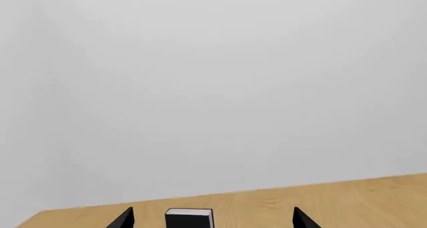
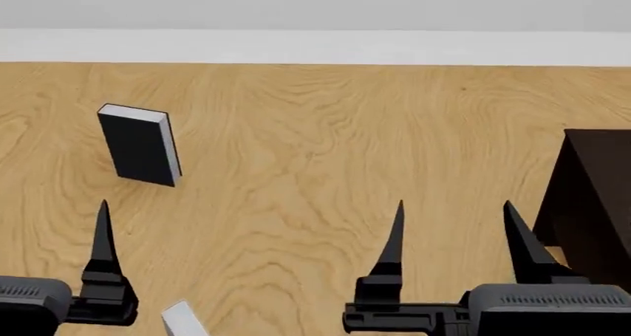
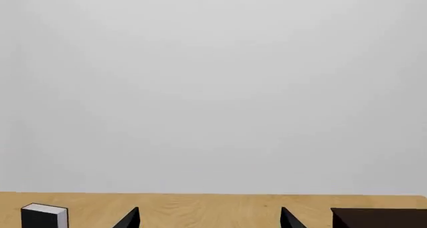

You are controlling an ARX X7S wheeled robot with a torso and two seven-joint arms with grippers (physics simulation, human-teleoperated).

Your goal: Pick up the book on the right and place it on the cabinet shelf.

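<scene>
Left gripper (image 1: 213, 209): your left wrist view shows its two black fingers spread well apart with nothing between them; in the head view only one finger stands at the near left
Right gripper (image 2: 454, 207): your fingers are parted wide, holding nothing, pointing away from you over the bare wooden tabletop (image 2: 315, 129)
Grey book (image 2: 183, 320): a pale grey slab at the near edge of your head view, mostly cut off, lying just right of the left gripper and well left of the right gripper; neither gripper touches it
Black-covered book (image 2: 140, 145): it stands upright on the far left of the tabletop, white page edges on top, well beyond your left gripper; your left wrist view has it straight ahead between the fingers, and your right wrist view has it off to the left
Cabinet (image 2: 592, 203): the very dark brown box sits at the right edge, just right of your right gripper; you cannot make out its shelf board from here
Wall (image 2: 315, 4): plain pale grey, behind the far edge of the tabletop
</scene>
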